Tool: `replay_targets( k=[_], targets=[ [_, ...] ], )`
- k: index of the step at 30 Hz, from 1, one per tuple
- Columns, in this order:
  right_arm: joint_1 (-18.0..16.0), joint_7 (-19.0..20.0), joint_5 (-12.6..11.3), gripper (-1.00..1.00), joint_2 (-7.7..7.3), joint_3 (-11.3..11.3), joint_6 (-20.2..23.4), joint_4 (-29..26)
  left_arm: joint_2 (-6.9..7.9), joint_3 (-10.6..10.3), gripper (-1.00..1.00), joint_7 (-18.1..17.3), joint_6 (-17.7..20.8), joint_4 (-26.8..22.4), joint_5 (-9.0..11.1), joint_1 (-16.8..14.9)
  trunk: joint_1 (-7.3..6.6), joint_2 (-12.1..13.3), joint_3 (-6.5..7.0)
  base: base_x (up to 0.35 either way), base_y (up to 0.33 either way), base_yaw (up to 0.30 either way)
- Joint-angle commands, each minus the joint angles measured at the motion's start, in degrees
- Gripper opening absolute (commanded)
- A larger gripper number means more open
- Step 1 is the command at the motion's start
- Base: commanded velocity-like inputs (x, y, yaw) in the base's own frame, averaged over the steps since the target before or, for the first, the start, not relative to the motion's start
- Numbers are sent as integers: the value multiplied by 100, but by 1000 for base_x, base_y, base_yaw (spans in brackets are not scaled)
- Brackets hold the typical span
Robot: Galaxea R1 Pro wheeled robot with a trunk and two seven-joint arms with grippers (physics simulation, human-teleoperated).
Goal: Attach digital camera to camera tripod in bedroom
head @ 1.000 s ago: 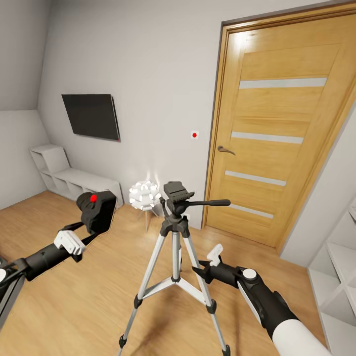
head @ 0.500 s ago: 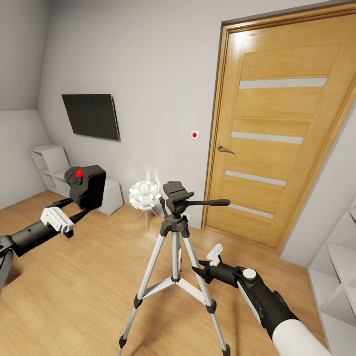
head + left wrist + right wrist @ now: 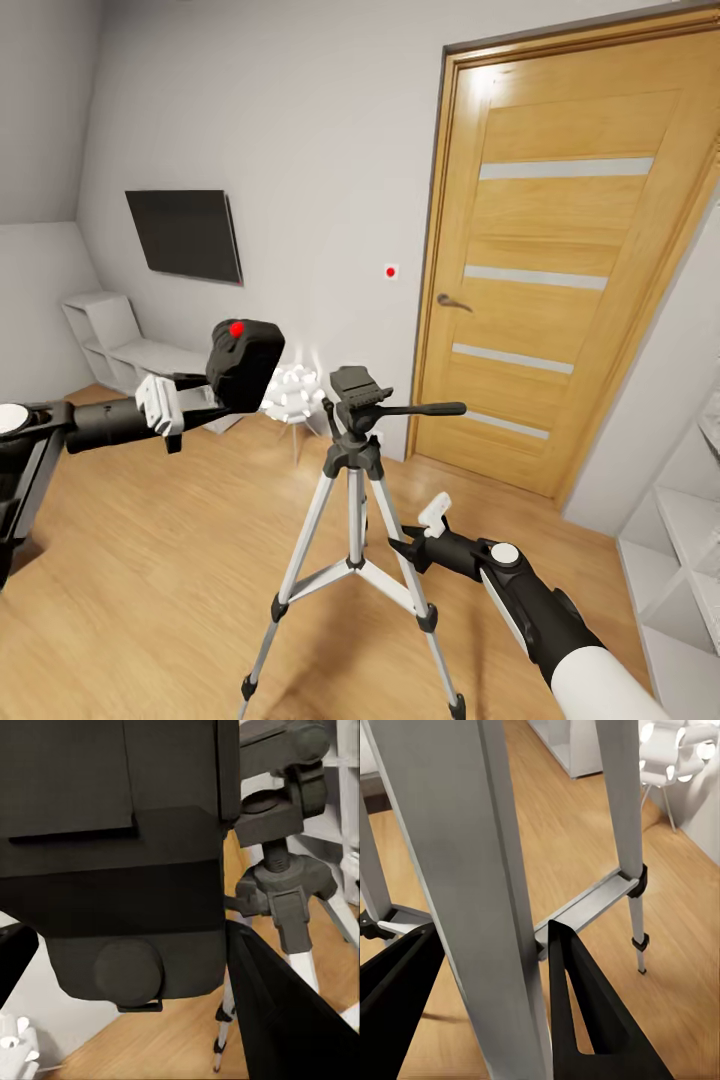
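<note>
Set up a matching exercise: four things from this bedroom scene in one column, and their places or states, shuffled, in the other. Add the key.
Things
1. digital camera
2. camera tripod
3. right gripper
4. wall screen

Places or states
A. standing on the wood floor before the door
B. mounted on the grey wall, dark
C. held up in the left gripper
D. open astride a silver tripod leg

Pairs: 1-C, 2-A, 3-D, 4-B
</note>
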Motion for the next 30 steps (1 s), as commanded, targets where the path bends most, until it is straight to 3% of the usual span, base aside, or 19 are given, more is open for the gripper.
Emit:
replay_targets(
  k=[1, 2, 4, 8, 9, 10, 11, 14, 18, 19, 20, 26, 29, 30],
  targets=[
    [-3, 9, 28, -100, -2, 13, 20, -14, 52, -289, -100, -309, 82, 8, -152, -246, 2, -14, -13, -136, -74, 0],
    [-3, 9, 28, -100, -2, 13, 20, -14, 52, -289, -100, -309, 82, 8, -152, -246, 2, -14, -13, -136, -74, 0],
    [-2, 5, 28, -100, -4, 11, 22, -17, 73, -528, -100, -566, 114, 15, -388, -504, 2, -14, -13, -98, -54, 0],
    [-1, -4, 27, -100, -1, 9, 47, -20, 54, -844, -100, -1057, 242, 85, -817, -1080, 2, -14, -13, -52, -28, 0],
    [-1, -6, 27, -100, 0, 8, 65, -21, 44, -962, -100, -1195, 343, 179, -927, -1362, 2, -14, -13, -23, -12, 0],
    [-1, -7, 27, -100, 0, 10, 73, -21, 44, -962, -100, -1195, 343, 179, -927, -1362, 2, -14, -13, -18, -10, 0],
    [-1, -10, 27, -100, 1, 11, 80, -22, 37, -1098, -100, -1284, 422, 294, -997, -1642, 2, -14, -13, -15, -8, 0],
    [-1, -14, 27, -100, 6, 13, 89, -22, 33, -1277, -100, -1343, 472, 466, -1041, -1945, 2, -14, -13, -11, -6, 0],
    [-1, -17, 28, -100, 41, 10, 99, -22, 14, -1861, -100, -1409, 524, 1026, -1062, -2666, 2, -14, -13, -6, -3, 0],
    [-1, -17, 28, -100, 41, 10, 99, -22, 14, -1861, -100, -1409, 524, 1026, -1062, -2666, 2, -14, -13, -4, -2, 0],
    [-1, -18, 28, -100, 49, 10, 101, -22, -5, -2045, -100, -1417, 532, 1182, -1047, -2857, 2, -14, -13, -3, -2, 0],
    [-1, -20, 25, -100, 77, 8, 107, -22, -271, -3073, -100, -1447, 557, 2095, -946, -3880, 2, -14, -13, -1, -1, 0],
    [-1, -20, 26, -100, 83, 7, 111, -22, -422, -3347, -100, -1457, 568, 2514, -919, -4258, 2, -14, -13, 0, 0, 0],
    [-1, -20, 26, -100, 83, 7, 111, -22, -422, -3347, -100, -1457, 568, 2514, -919, -4258, 2, -14, -13, 0, 0, 0]
  ],
)
